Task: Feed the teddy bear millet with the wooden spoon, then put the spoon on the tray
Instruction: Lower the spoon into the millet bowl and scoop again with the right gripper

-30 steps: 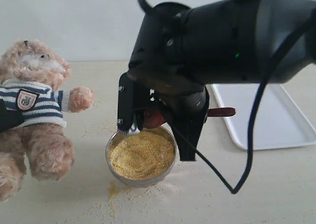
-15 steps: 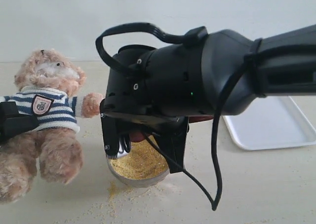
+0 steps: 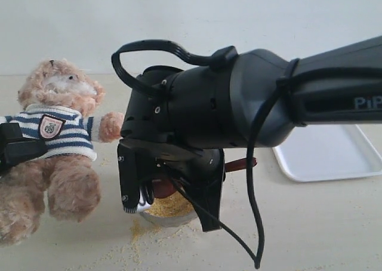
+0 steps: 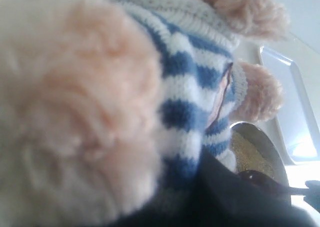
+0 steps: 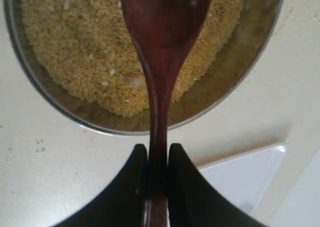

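Change, right arm: over the last second the right end effector (image 3: 167, 194) has come down and moved toward the bear's side. It now hangs low over the bowl.
Change, spoon: the small dark reddish-brown wooden spoon (image 5: 162, 47) was above the rim. Its oval bowl now sits down inside the rim, over the grains.
Change, bear: the fluffy tan-pink teddy bear in a navy-and-white striped shirt (image 3: 54, 134) has shifted closer to the bowl, then held its place.
Meaning: judged to be the scooping step. Feeding has not begun and no load on the spoon can be confirmed.
Right end effector: nearly closed, jaws pinching the slim spoon handle.
Left end effector (image 3: 13, 147): closed on the bear's torso, at the far side of the bear from the bowl.
Millet: fine yellow millet (image 5: 65, 47) lies in the round steel bowl (image 5: 235, 87), directly beneath the right end effector.
Tray: the flat white rectangular plastic tray (image 3: 322, 157) lies beyond the handle end of the spoon, on the side away from the bear, and is bare where visible.
Surroundings: loose grains (image 3: 136, 232) lie on the worktop just beside the bowl.
Obstructions: the bear's paw (image 3: 110, 126) stands close to the right arm's housing. A black cable (image 3: 253, 223) hangs down just beside the bowl. The arm hides most of the bowl from the exterior view.
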### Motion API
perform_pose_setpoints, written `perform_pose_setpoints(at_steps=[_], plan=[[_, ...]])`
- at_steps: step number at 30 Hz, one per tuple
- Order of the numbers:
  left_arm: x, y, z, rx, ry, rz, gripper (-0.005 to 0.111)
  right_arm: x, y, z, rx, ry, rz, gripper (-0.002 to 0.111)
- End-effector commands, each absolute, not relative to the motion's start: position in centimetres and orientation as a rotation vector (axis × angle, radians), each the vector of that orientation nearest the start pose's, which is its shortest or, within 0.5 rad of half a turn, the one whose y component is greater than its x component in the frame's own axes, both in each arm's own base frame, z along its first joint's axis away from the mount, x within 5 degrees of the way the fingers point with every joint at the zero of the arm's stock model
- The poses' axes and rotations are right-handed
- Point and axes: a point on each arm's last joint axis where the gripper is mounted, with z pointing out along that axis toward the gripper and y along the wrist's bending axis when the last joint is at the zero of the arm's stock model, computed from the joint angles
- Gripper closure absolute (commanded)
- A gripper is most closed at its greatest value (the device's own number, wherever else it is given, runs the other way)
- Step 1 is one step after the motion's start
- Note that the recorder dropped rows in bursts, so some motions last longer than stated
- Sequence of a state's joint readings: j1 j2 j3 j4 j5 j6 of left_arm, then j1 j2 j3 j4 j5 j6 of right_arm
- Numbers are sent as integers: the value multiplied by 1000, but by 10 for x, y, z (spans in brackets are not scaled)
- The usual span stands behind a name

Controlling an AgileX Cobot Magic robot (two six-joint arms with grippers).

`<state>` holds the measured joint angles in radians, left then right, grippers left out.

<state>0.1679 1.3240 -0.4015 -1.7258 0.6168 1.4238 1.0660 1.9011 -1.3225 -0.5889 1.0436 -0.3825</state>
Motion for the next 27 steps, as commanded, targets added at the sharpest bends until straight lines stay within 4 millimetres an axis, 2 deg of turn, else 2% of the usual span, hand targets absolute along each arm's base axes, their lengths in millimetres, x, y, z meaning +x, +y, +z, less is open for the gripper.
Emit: perform_pose_setpoints(at_steps=[1,5,11,19,27], plan=[[216,-17,189,-250,2219,-811,102,215,303,201,-2202,1833,-661,109],[216,-17,189,-250,2219,-811,102,220,302,203,-2125,1842,-728,109],[216,-17,189,-242,2219,-807,102,224,302,188,-2138,1863,-815,109],[216,-17,189,-244,2219,-806,102,223,305,184,-2106,1902,-768,109],[216,-17,189,-244,2219,-806,102,219,310,180,-2088,1944,-637,109]])
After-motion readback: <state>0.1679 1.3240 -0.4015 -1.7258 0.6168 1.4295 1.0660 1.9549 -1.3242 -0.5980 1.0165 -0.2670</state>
